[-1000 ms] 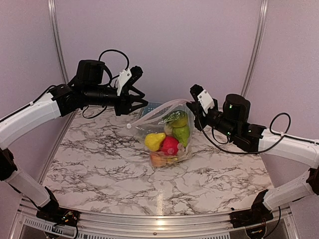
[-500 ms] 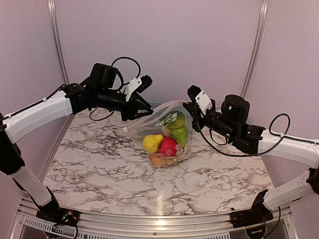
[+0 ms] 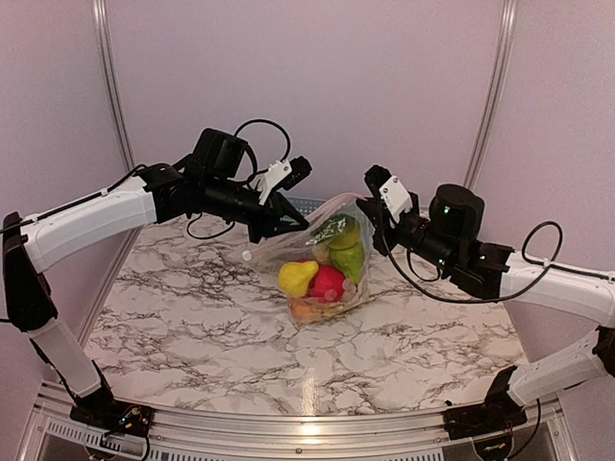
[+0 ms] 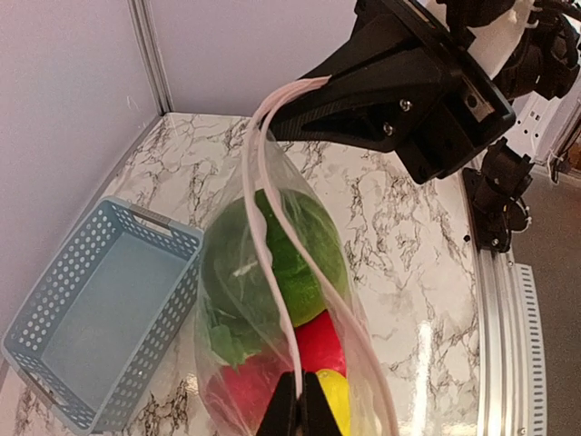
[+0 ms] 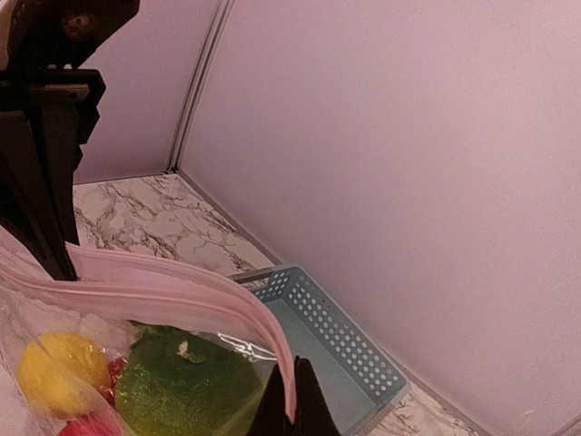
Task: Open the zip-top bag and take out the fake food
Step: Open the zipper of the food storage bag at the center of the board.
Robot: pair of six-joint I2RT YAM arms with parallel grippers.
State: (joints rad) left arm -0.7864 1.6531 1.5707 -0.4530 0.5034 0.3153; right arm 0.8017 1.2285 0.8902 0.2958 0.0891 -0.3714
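Clear crinkly plastic bag (image 3: 322, 257) of glossy toy fruit (image 3: 327, 280) hung over the middle of the marble bench (image 3: 192, 317); left gripper (image 3: 294, 225) and right gripper (image 3: 366, 206) each pinched its pale zipper strip (image 5: 163, 286).

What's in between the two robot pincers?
The top of the zip-top bag stretches between the left pincer and right pincer, fake food hanging below; the top view shows it.

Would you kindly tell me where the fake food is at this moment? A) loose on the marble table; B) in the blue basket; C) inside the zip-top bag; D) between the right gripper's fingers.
C: the fake food shows through the clear zip-top bag, which is lifted by its top edge between the left gripper and the right gripper, both closed on its zipper strip.
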